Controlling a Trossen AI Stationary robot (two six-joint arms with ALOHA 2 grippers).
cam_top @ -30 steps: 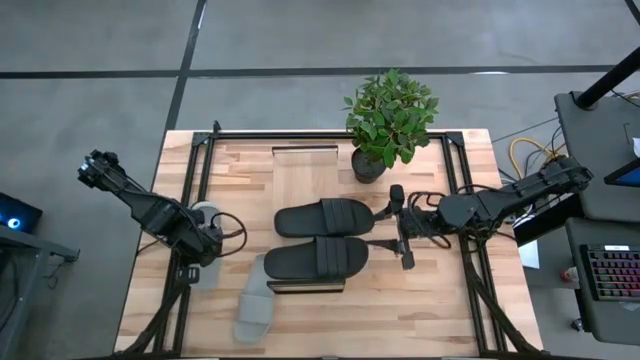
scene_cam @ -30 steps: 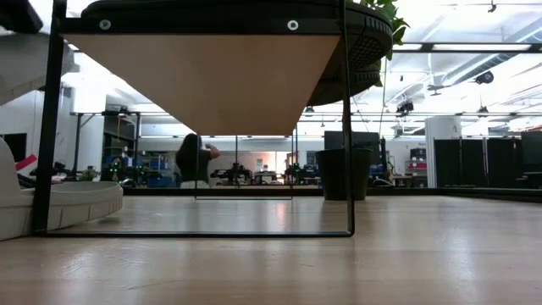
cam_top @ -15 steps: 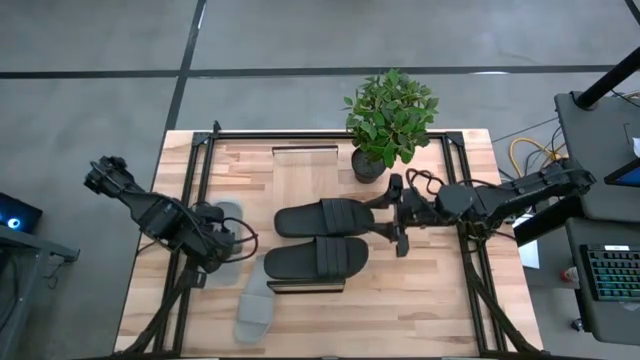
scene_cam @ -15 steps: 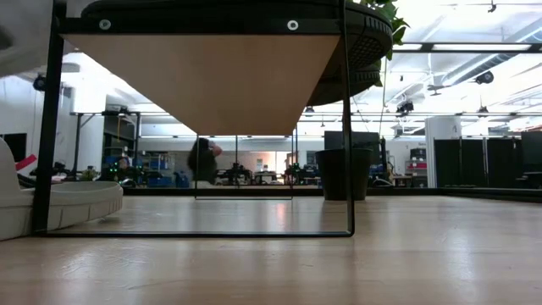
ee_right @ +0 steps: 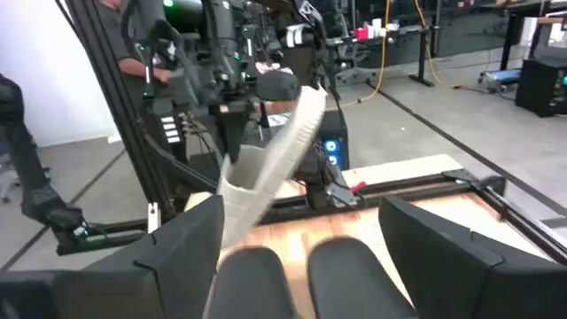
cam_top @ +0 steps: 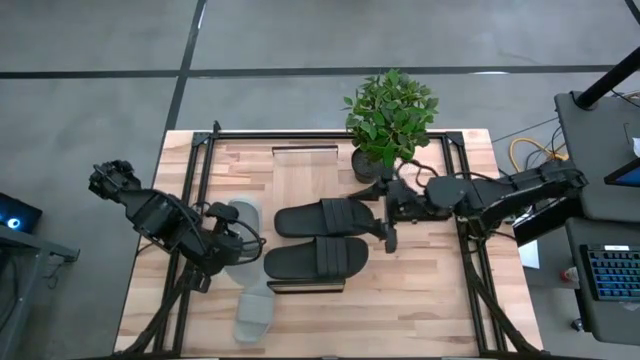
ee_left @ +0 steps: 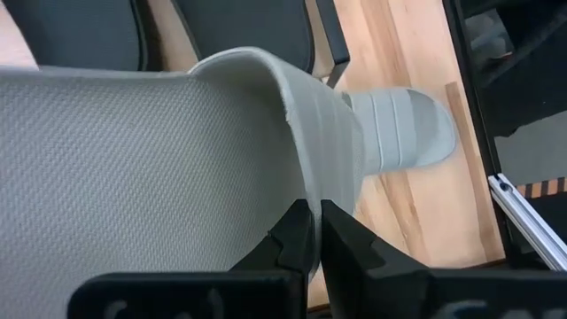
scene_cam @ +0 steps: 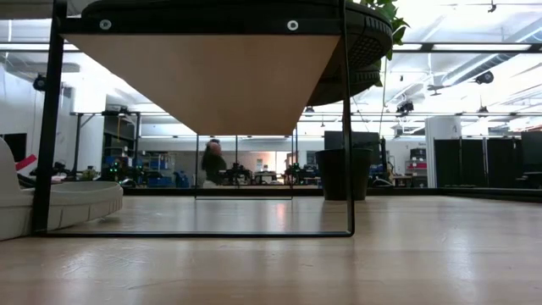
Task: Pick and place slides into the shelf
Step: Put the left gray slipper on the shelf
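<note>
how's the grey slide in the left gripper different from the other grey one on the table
The held grey slide is pinched at its edge by the left gripper and lifted, tilted, beside the black slides; the other grey slide lies flat on the table, untouched. The held one is close to the shelf side; the other sits near the table's front edge. Both are pale grey with wide straps, and neither is on the shelf yet.

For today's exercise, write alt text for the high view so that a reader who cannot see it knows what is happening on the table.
From above, the left claw holds a pale grey slide lifted beside the shelf, where two black slides already lie. The other grey slide rests on the table, and the right claw moves, partly open, near a potted plant.
</note>
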